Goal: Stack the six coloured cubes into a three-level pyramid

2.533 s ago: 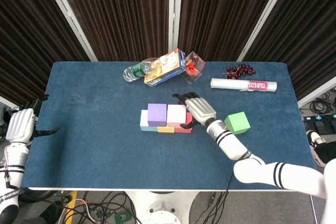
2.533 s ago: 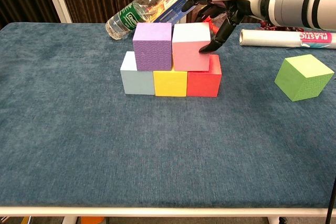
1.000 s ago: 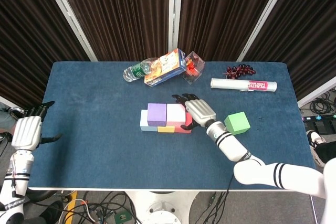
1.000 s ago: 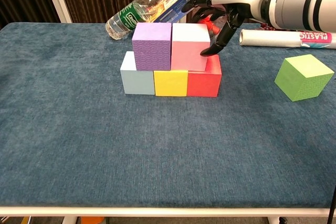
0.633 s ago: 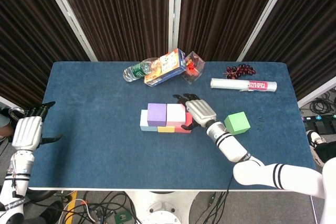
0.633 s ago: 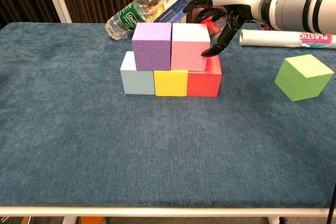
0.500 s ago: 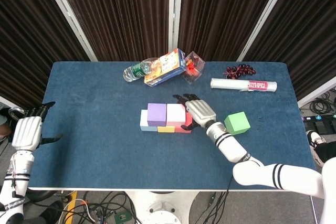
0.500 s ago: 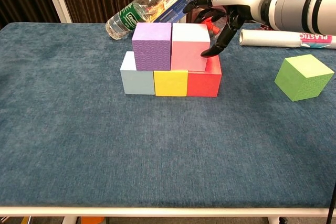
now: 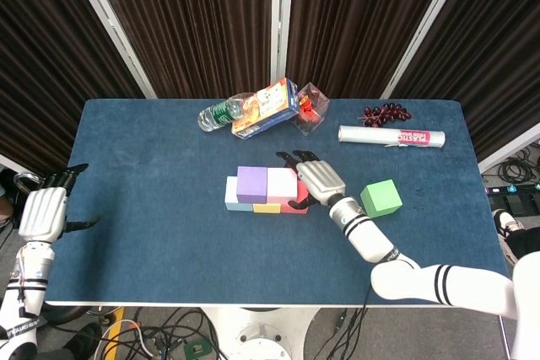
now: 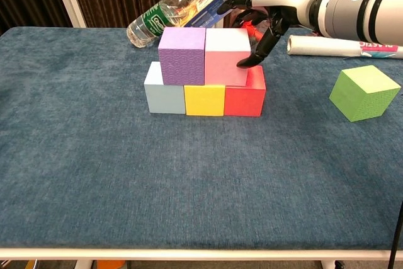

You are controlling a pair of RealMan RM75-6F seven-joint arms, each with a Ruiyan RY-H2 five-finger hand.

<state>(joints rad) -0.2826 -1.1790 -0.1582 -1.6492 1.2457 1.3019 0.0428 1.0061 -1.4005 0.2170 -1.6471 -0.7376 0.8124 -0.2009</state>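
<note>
Five cubes unmoved, right robot hand (image 10: pixel 264 14) nearly still

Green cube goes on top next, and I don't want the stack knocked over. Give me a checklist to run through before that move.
1. Bottom row complete: light blue cube, yellow cube and red cube side by side. Ok.
2. Second level seated: purple cube and pink cube side by side on the bottom row. Ok.
3. Right hand clear of the stack: a fingertip lies at the pink cube's side. Not ok.
4. Right hand holds nothing. Ok.
5. Green foam cube reachable: alone on the blue cloth, right of the stack. Ok.
6. Left hand away at the table's edge. Ok.
</note>
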